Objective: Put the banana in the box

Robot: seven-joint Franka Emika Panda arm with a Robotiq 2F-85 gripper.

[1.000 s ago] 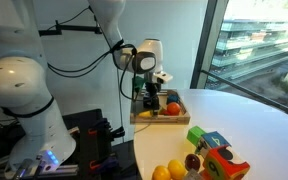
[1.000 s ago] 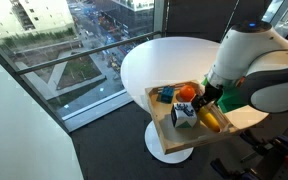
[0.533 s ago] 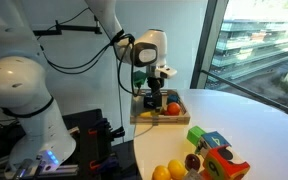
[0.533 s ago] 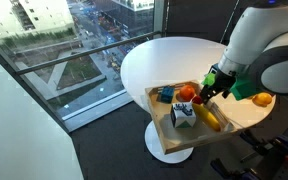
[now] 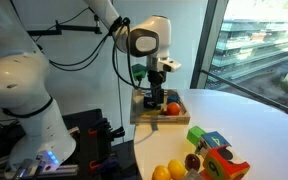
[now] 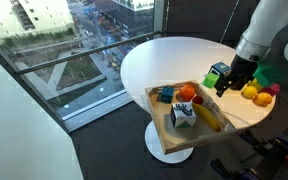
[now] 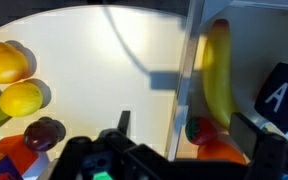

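The banana (image 7: pixel 217 70) is lying inside the box (image 7: pixel 184 90). It is a long, curved yellow fruit with darker ends, and in the wrist view it is running just beside the light-wood wall. In an exterior view it is resting on the light-wood floor of the box (image 6: pixel 157 122) towards the 4 o'clock corner (image 6: pixel 212 118). It is sharing the tray with a white lettered cube (image 6: pixel 182 115), an orange fruit (image 6: pixel 187 93) and a small blue item (image 6: pixel 165 96). The gripper (image 6: pixel 227 85) is hanging above the box's 2 o'clock side with its jaws spread wide and grasping nothing. In the wrist view the gripper (image 7: pixel 187 122) is showing the two jaws well apart.

The box is sitting on a round white tabletop (image 6: pixel 159 60) and overhanging its edge at 5 o'clock. Beyond the gripper, round yellow fruits (image 6: pixel 252 92) and a green toy block (image 6: pixel 216 72) are lying on the tabletop. In an exterior view, colourful blocks (image 5: pixel 209 145) are standing at 5 o'clock from the box (image 5: pixel 154 120). Floor-to-ceiling windows (image 5: pixel 254 50) are looking out over a city. The broad middle of the tabletop is lying bare, and the space above the tray is open on the window side.
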